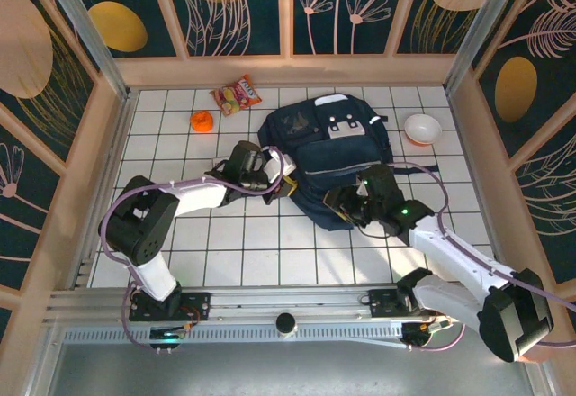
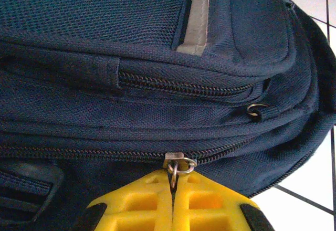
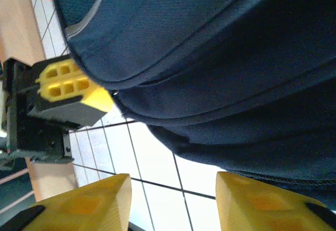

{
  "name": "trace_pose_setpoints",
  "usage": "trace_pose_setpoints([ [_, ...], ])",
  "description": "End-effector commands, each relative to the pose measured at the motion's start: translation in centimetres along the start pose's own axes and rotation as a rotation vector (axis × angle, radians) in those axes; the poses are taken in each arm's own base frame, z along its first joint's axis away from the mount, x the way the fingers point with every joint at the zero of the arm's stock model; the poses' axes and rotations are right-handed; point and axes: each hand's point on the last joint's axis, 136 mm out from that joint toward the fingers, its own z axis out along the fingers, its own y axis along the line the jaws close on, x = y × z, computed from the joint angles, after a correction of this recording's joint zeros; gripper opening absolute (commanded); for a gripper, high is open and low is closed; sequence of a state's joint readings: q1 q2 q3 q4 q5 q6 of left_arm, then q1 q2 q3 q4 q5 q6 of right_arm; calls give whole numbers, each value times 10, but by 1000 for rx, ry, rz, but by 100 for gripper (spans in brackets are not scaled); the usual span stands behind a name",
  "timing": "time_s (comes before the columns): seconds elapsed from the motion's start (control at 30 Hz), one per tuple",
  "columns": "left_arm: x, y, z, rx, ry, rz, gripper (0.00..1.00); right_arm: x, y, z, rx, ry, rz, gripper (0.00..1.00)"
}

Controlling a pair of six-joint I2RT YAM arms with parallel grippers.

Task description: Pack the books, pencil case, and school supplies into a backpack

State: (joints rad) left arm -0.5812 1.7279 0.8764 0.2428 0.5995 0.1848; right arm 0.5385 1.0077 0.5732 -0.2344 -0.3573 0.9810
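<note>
yellow fingers point(image 2: 131, 205) of the left gripper point(image 2: 172, 181) are pressing together with no gap between them, pinching the small metal ring of a zipper pull point(image 2: 179, 166) at their tips. that pull is sitting on the lowest zip line of the backpack point(image 2: 131, 26), whose navy fabric is rising above the jaws in stacked seams. a second zipper ring point(image 2: 255, 110) is hanging one seam higher and off to the right, and a grey stripe point(image 2: 195, 16) is running up the top panel.

in the right wrist view, the right gripper point(image 3: 173, 184) is holding its two yellow fingers point(image 3: 89, 202) wide apart, gripping nothing, with bare white tile showing between them. the backpack's dark lower edge is hanging just above the right-hand finger; whether they are touching, i cannot tell. the left gripper's yellow tips are showing beyond it, tucked against the bag's side.

from above, the backpack is lying flat on the tiled table point(image 1: 234, 234), in the far middle part, front patches facing up. the left gripper is meeting its left edge and the right gripper is sitting at its near right corner. a red-orange snack packet point(image 1: 237, 95) and a small orange round object point(image 1: 202, 121) are lying apart from the bag at its far left, and a white bowl point(image 1: 423, 129) is standing to its right.
</note>
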Motion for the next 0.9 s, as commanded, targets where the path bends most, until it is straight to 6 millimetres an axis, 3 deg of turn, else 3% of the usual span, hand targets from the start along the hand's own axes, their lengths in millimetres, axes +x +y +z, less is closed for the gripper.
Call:
trace_pose_setpoints([
  [0.0, -19, -3, -9, -2, -52, 27, 0, -18, 22, 2, -96, -38, 40, 41],
  [0.37, -21, -27, -10, 89, -36, 63, 0, -51, 28, 23, -143, -110, 20, 19],
  [0.53, -27, -56, -2, 176, -32, 98, 0, -60, 40, 31, -195, -128, 19, 12],
  [0.77, -31, -111, 17, 321, -8, 138, 7, -68, 45, 39, -218, -144, 15, 9],
  [0.8, -46, -118, 17, 338, -38, 160, 9, -68, 46, 41, -221, -142, 13, 8],
  [0.87, -51, -128, 19, 360, -51, 173, 12, -67, 46, 42, -221, -136, 5, 8],
])
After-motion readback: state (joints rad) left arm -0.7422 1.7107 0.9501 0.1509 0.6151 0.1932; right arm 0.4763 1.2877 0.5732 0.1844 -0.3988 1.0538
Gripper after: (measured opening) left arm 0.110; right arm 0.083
